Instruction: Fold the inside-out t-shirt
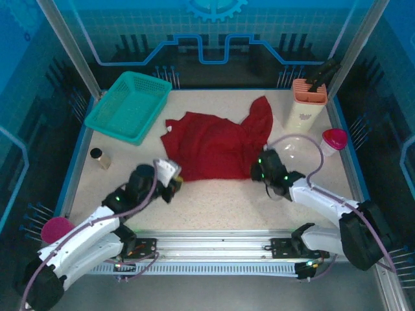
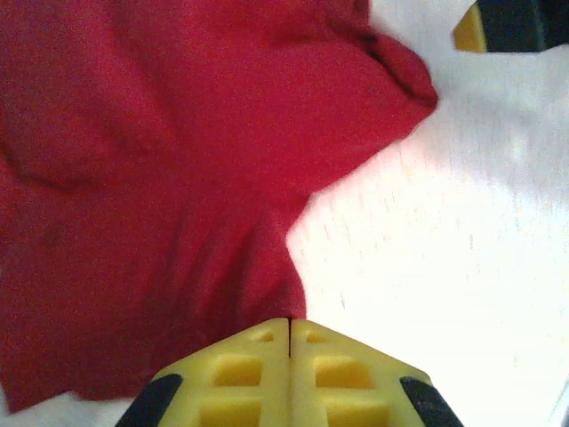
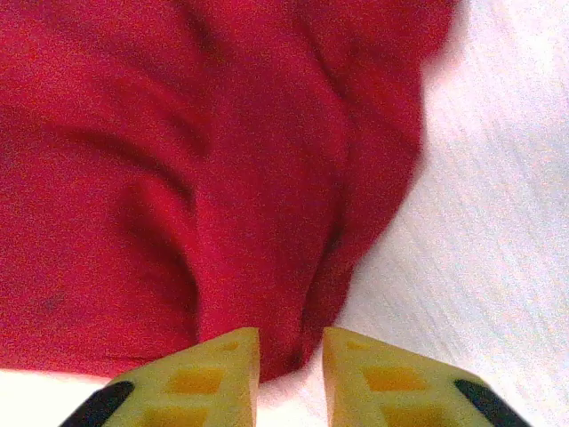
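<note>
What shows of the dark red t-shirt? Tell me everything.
The t-shirt is dark red soft cloth, crumpled and wrinkled, not yet folded. It lies spread on the middle of the table, with one part trailing toward the far right. A small white spot, likely a tag, shows at its left edge. The left tool, shut, seems to pinch its near left corner. The right tool, jaws apart, straddles a fold at its near right edge.

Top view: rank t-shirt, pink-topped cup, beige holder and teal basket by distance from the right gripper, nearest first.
1. t-shirt, centre of the table, touching the right gripper.
2-3. pink-topped cup and beige holder, back right: too close to call.
4. teal basket, back left.
</note>
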`<state>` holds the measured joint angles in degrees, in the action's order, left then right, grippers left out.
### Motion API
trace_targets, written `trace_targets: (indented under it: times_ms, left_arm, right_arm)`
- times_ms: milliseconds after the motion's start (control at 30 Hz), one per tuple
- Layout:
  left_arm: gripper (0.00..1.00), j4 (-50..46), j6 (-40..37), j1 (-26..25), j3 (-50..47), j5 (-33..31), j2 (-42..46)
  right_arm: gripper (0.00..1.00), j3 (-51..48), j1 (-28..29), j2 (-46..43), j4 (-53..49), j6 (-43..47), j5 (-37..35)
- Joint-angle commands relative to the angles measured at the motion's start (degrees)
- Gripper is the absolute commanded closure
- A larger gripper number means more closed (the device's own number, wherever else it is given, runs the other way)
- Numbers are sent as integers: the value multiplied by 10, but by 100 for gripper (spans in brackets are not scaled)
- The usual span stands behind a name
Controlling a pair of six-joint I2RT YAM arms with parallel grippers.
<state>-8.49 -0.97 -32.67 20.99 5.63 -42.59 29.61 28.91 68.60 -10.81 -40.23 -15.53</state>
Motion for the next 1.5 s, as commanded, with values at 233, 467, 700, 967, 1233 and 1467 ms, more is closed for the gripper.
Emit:
trace_targets:
  times_ms: [233,467,700,967,1233,1467]
  left_arm:
    - [89,109,82,-45,-33,0,-14]
    - [86,96,153,-47,-67,-41,20]
    - [88,72,180,-47,-70,-66,60]
    - [78,75,252,-43,-89,-169,102]
    - [39,157,268,-50,-10,88,-138]
    - [38,-108,357,-56,133,-45,-312]
  right_arm:
    - [52,107,-131,-16,-88,33,186]
    - [59,245,-91,114,-156,122,200]
    - [46,269,-48,230,-180,93,65]
    - [92,242,-105,171,-166,85,85]
    - [60,164,-256,130,-141,36,187]
    - [49,162,-232,78,-199,57,183]
